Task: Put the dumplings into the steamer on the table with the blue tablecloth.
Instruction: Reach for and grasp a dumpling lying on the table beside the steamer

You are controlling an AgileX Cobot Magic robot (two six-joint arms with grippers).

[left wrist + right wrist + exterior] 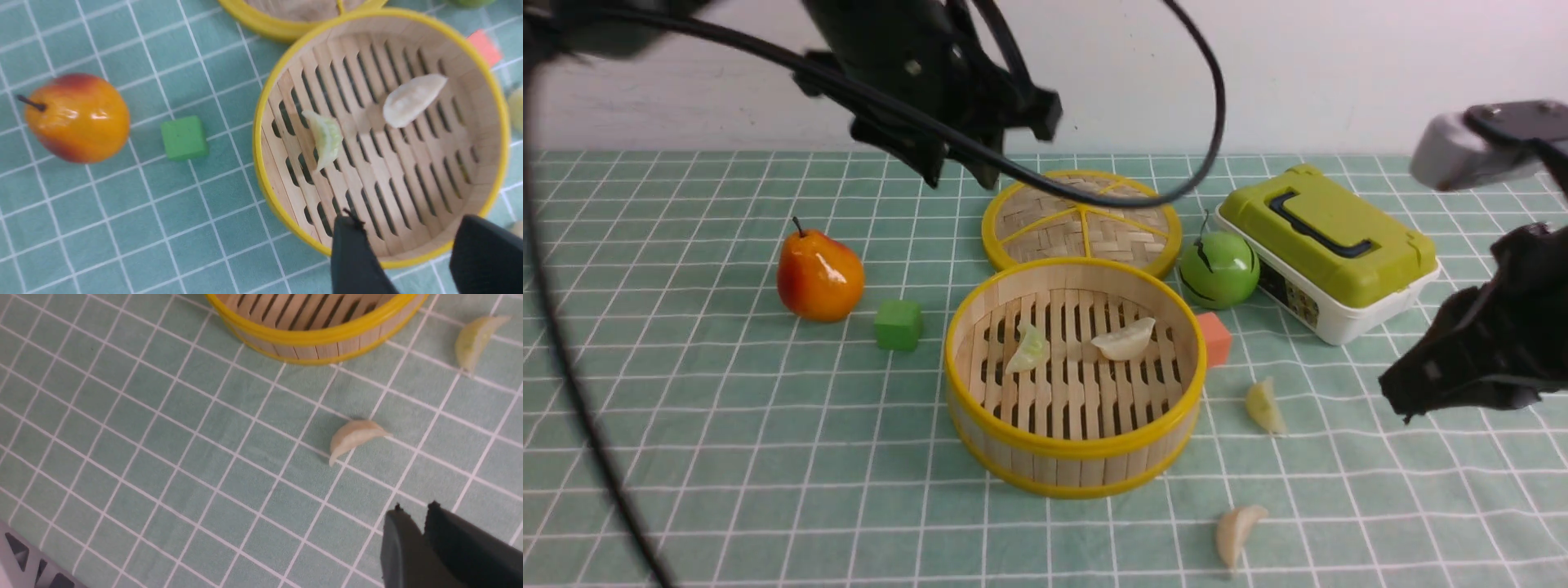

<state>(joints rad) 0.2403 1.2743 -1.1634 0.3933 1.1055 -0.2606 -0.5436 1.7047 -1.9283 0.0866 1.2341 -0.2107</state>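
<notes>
The steamer (1075, 447) stands mid-table on the blue tablecloth (727, 425). Two dumplings lie on its slatted floor, a pale green one (1027, 349) and a cream one (1125, 339). Two more lie on the cloth to its right: a yellow-green one (1264, 406) and a cream one (1237, 531) nearer me. My left gripper (960, 173) hangs high above the steamer, open and empty; the left wrist view shows it (408, 218) over the steamer's rim (261, 155). My right gripper (1396, 394) is slightly open and empty at the right, above the cloth near the cream dumpling (353, 437).
The flat woven lid (1082, 222) lies behind the steamer. A pear (819, 276) and green cube (898, 324) sit left. A green apple (1218, 269), an orange cube (1215, 337) and a green-lidded box (1327, 245) sit right. A black cable (572, 384) hangs at the left.
</notes>
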